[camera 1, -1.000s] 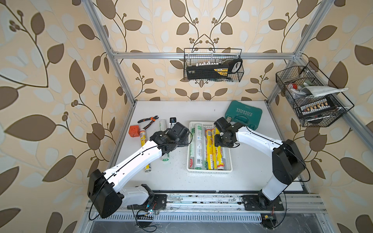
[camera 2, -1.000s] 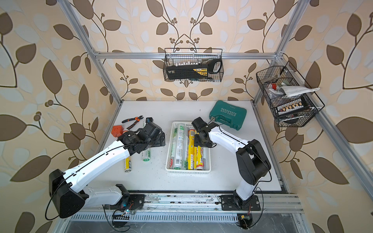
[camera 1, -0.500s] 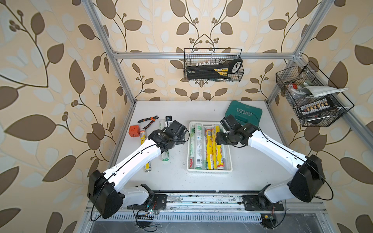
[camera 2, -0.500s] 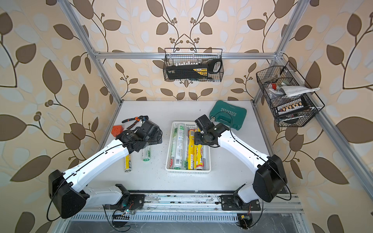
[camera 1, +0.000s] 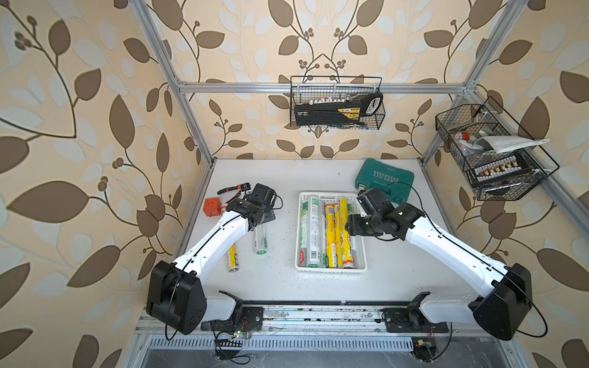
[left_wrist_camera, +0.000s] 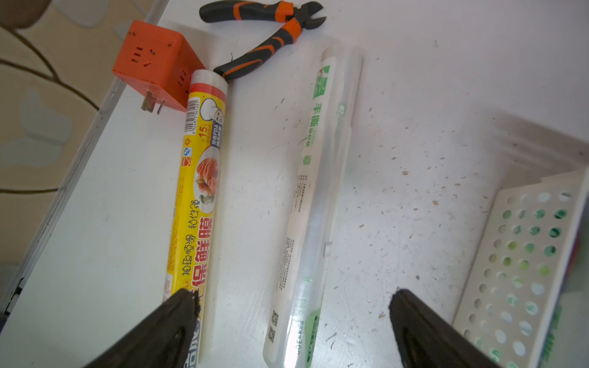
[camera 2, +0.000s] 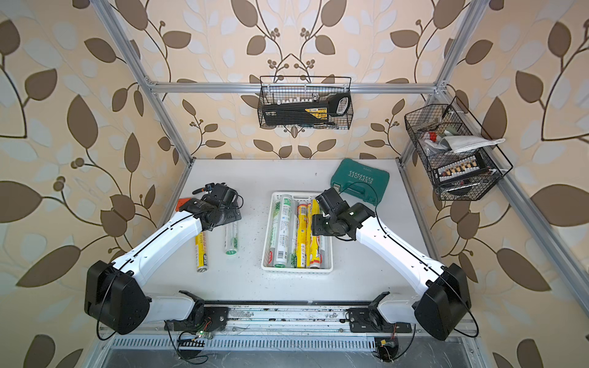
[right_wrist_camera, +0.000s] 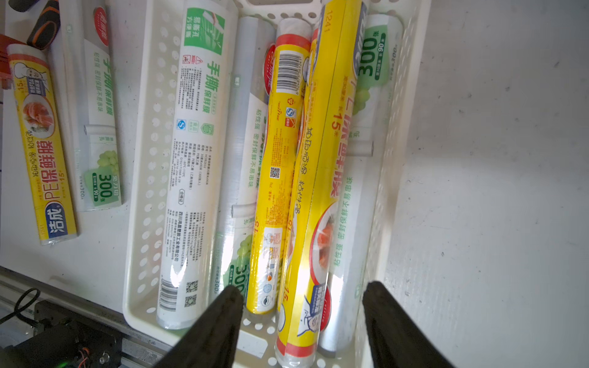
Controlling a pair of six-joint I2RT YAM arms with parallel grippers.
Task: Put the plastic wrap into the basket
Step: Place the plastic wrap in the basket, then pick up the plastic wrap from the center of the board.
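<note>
The white perforated basket (camera 1: 331,270) sits mid-table and holds several plastic wrap rolls, yellow (camera 1: 343,232) and white-green (camera 1: 310,232). Two more rolls lie on the table to its left: a yellow one (camera 1: 232,256) and a clear green-labelled one (camera 1: 260,239). My left gripper (left_wrist_camera: 291,299) hangs open above the clear roll (left_wrist_camera: 318,178), its fingers on either side of it without touching. The yellow roll (left_wrist_camera: 197,191) lies by one finger. My right gripper (right_wrist_camera: 302,288) is open over the basket's right half, with a yellow roll (right_wrist_camera: 318,178) lying below the gap, apart from both fingers.
An orange plug cube (camera 1: 212,207) and pliers (camera 1: 232,189) lie behind the loose rolls near the left table edge. A green tool case (camera 1: 384,180) sits behind the basket at the right. Black wire baskets hang on the back wall (camera 1: 336,105) and the right wall (camera 1: 490,156).
The right arm's elbow has swung far out to the right and its gripper has shifted slightly to the right over the basket. The left gripper has drifted a little left and back over the loose rolls.
</note>
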